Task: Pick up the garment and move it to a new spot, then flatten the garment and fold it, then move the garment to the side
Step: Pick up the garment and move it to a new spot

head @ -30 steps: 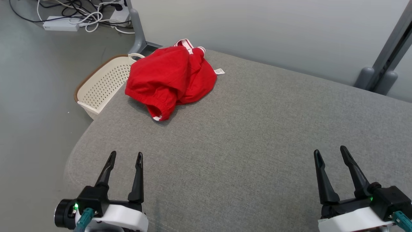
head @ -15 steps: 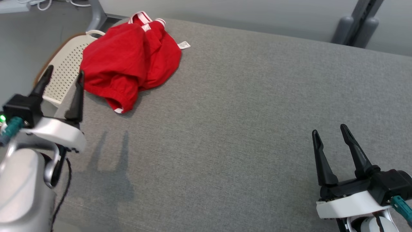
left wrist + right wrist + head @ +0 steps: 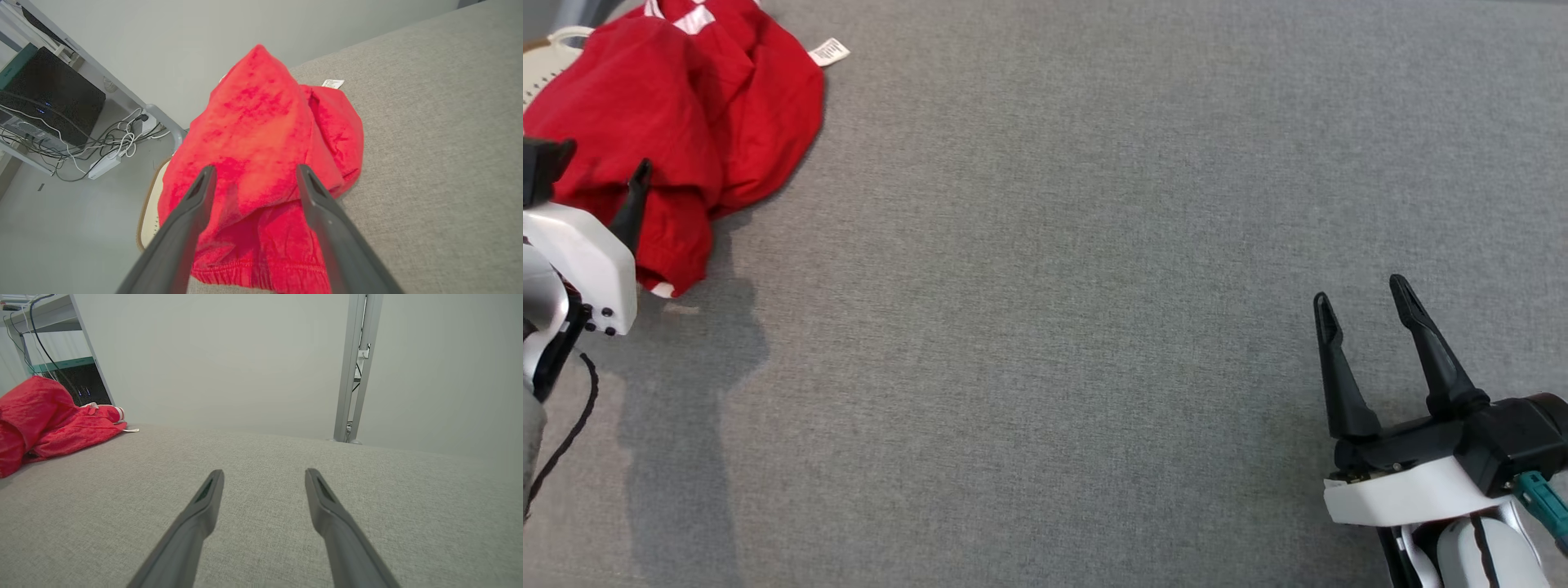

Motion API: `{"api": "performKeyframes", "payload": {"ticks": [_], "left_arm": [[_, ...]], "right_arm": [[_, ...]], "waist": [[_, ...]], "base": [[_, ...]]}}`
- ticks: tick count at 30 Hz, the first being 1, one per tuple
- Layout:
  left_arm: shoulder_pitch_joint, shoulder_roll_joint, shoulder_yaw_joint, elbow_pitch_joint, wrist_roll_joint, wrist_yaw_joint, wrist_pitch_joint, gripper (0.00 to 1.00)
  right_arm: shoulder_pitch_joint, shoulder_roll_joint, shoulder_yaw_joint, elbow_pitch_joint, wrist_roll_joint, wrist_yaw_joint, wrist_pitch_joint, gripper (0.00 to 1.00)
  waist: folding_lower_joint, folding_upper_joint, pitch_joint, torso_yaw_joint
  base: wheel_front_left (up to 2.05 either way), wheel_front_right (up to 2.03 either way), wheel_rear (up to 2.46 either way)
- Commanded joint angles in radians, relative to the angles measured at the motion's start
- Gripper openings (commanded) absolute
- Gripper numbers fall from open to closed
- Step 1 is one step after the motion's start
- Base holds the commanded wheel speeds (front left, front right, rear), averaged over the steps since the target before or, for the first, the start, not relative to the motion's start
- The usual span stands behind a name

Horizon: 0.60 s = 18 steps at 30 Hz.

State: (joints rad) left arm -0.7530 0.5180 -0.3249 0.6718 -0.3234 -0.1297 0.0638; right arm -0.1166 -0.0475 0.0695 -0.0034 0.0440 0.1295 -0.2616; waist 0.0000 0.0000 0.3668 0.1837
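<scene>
At the far left of the head view, the rim of a cream basket (image 3: 546,51) peeked out from behind a crumpled red garment (image 3: 670,122). The garment lay heaped at the left far corner of a grey fabric surface (image 3: 1054,286), with white trim showing at its top and a small white care label (image 3: 828,51) sticking out on its right side.

The left gripper (image 3: 255,168) hung at the garment's near edge with its two dark fingers spread wide and nothing between them. In the head view one finger (image 3: 633,208) overlapped the red cloth. In the left wrist view both fingers framed the heap. Whether the tips touched the fabric could not be told. Beyond the heap, that view showed a black computer case (image 3: 49,98), tangled cables (image 3: 118,136) and a white power strip (image 3: 104,166) on the floor.

The broad middle of the surface was bare grey cloth.

At the lower right of the head view, well apart from the garment, the right gripper (image 3: 1359,289) hovered above the surface with its fingers spread apart, gripping nothing. Its wrist view looked along the surface towards a pale wall and an upright metal post (image 3: 357,367), with the garment at the left edge.
</scene>
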Motion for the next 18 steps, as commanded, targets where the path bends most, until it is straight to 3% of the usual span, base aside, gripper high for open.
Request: {"api": "performKeyframes", "payload": {"ticks": [1, 10, 11, 12, 13, 18], "left_arm": [[-0.025, 0.015, -0.018, 0.012, -0.02, 0.001, 0.007, 1.0], [-0.101, 0.065, -0.118, 0.143, -0.083, 0.0, 0.013, 1.0], [-0.113, 0.069, -0.13, 0.168, -0.082, 0.0, 0.011, 0.36], [-0.118, 0.069, -0.136, 0.178, -0.086, 0.0, 0.009, 0.1], [-0.121, 0.068, -0.142, 0.186, -0.09, 0.0, 0.01, 0.0], [-0.141, 0.073, -0.175, 0.211, -0.101, 0.0, 0.003, 0.0]], "right_arm": [[-0.014, -0.005, -0.001, -0.007, -0.005, 0.002, -0.005, 1.0], [-0.024, -0.006, 0.002, -0.018, -0.007, 0.002, -0.005, 1.0], [-0.026, -0.006, 0.002, -0.019, -0.003, 0.002, -0.005, 1.0], [-0.026, -0.006, 0.003, -0.018, 0.0, 0.002, -0.005, 1.0], [-0.027, -0.006, 0.004, -0.017, 0.003, 0.002, -0.005, 1.0], [-0.03, -0.006, 0.012, -0.009, 0.017, 0.002, -0.005, 1.0]], "waist": [[0.0, 0.0, 0.032, -0.031], [0.0, 0.0, 0.066, -0.061], [0.0, 0.0, 0.069, -0.062], [0.0, 0.0, 0.069, -0.062], [0.0, 0.0, 0.069, -0.061], [0.0, 0.0, 0.059, -0.056]], "base": [[0.0, 0.0, 0.0], [0.0, 0.0, 0.0], [0.0, 0.0, 0.0], [0.0, 0.0, 0.0], [0.0, 0.0, 0.0], [0.0, 0.0, 0.0]]}}
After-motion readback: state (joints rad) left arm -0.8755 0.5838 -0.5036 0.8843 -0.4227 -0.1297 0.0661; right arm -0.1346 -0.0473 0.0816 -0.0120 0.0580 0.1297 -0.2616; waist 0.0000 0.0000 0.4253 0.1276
